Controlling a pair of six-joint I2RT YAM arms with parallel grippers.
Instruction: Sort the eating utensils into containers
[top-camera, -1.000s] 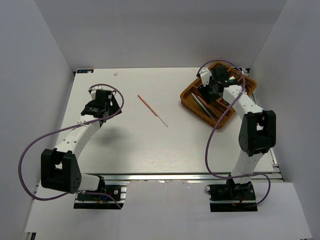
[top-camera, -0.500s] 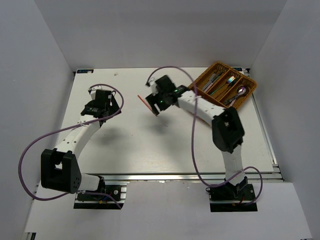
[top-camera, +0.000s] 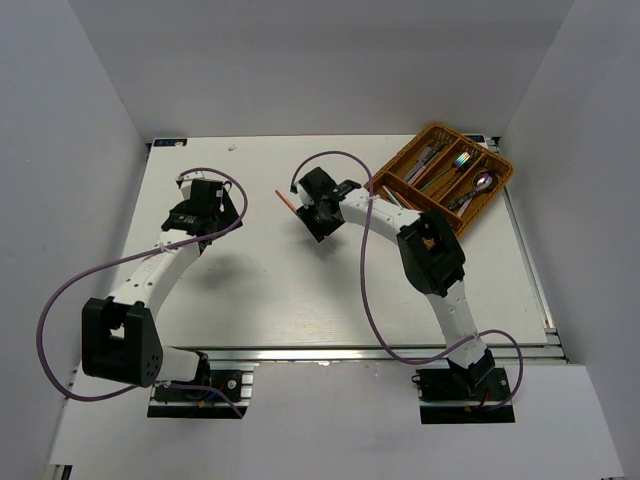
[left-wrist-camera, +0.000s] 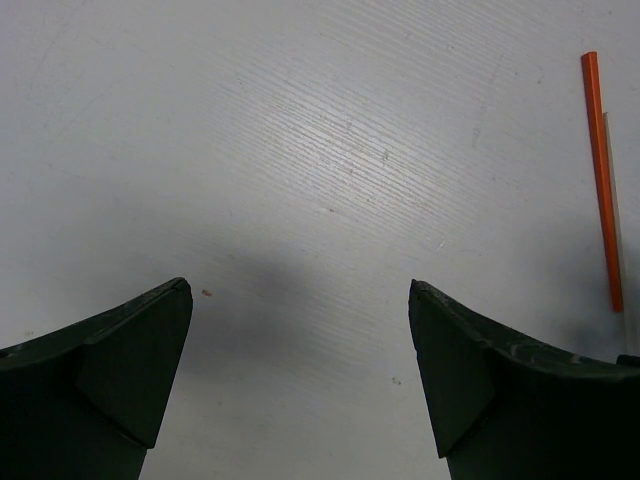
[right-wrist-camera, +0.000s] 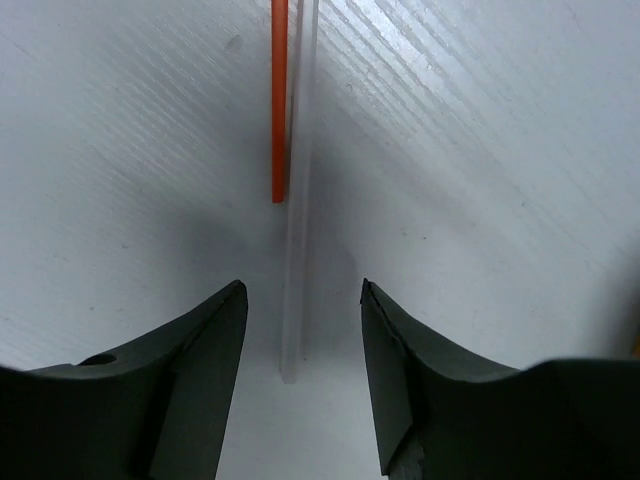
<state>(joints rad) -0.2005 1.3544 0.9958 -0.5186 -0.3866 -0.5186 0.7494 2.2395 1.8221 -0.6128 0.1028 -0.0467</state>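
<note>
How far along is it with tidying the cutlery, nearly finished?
Nearly, it seems. Done: many utensils already lie in the wicker tray. In hand: the right gripper straddles the pale chopstick beside the red one, one of two loose pieces visible on the table, jaws open, not yet gripping. Left: close, lift and carry it to the tray, then the red one. The left gripper hangs open over the table.

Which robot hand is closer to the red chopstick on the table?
Right. The right gripper hangs over the red chopstick, a finger either side of the pale one beside it. The left gripper sits apart, off to the stick's left.
</note>
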